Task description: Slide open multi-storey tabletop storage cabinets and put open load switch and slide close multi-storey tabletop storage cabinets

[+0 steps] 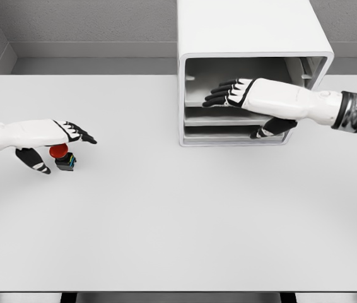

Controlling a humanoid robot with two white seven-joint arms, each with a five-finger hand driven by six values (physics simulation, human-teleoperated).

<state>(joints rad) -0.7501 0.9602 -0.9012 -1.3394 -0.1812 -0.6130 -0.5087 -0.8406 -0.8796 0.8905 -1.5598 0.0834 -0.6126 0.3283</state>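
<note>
White left hand (pixel 52 140) at far left of table, fingers extended flat over load switch (pixel 63 156), thumb curled underneath on near-left side. Loosely bracketing the switch, not clamped; real grip not confirmed. Probably poised for pickup. Red mushroom cap up, dark body with coloured terminals resting on grey tabletop (pixel 166 221), well apart from the cabinet.

Right hand (pixel 236 93) reaching into storage cabinet (pixel 248 38) at far right-centre, fingers stretched leftward and relaxed across upper opening, thumb dropped toward lower drawer front (pixel 229 134). Holding nothing visible. Palm seemingly laid over middle shelf (pixel 219 113), likely to draw a drawer out or steady the housing; contact itself hard to tell.

Upper bay showing as an open cavity, inside walls visible. Lower drawers appearing pushed in. Switch not yet stored.
</note>
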